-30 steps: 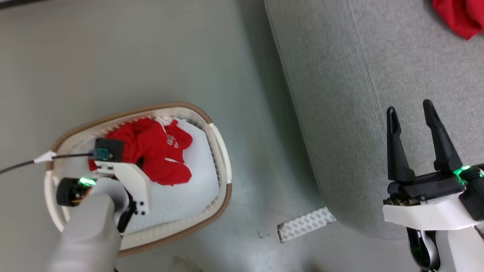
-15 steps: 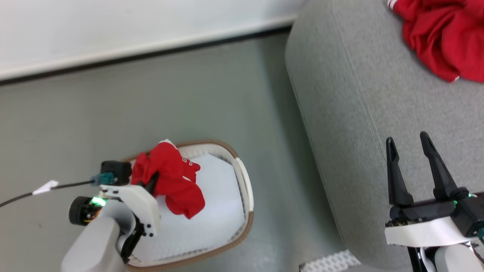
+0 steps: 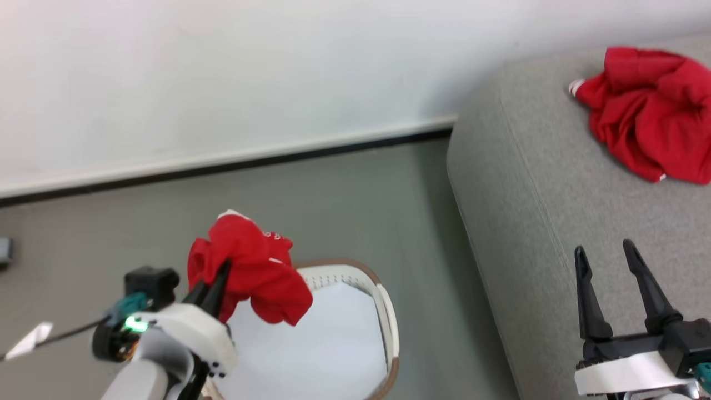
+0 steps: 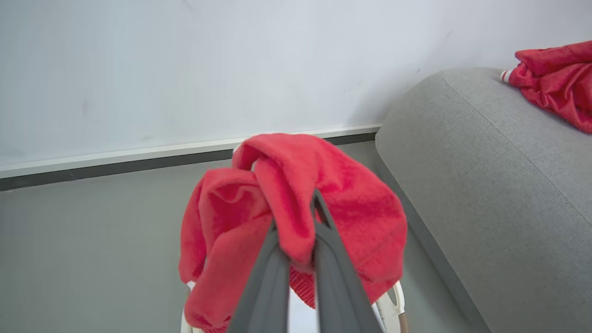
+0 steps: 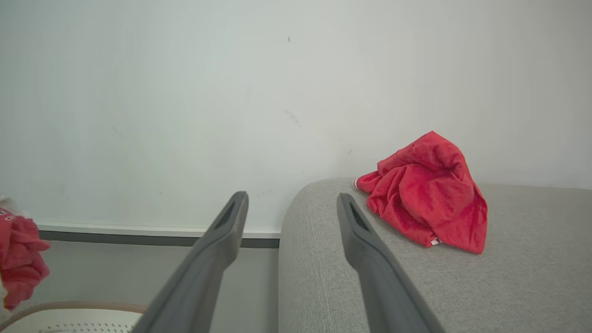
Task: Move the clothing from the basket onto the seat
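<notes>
The left pincer [image 3: 219,278] clamps the red garment [image 3: 261,278], which hangs from it just above the basket [image 3: 389,328], and the seat [image 3: 527,222] lies to that pincer's right across bare floor [image 3: 361,194], with the right pincer [image 3: 604,247], gaping and empty, over its near edge, short of a second garment [image 3: 650,111].

Open floor [image 3: 344,200] forms a corridor through frame centre, bounded by the basket [image 3: 391,328] at lower centre, the seat [image 3: 500,222] side at right, and the wall [image 3: 222,72] at top. A red garment [image 3: 650,111] occupies the seat's upper-right area; the surface below it is unobstructed.
</notes>
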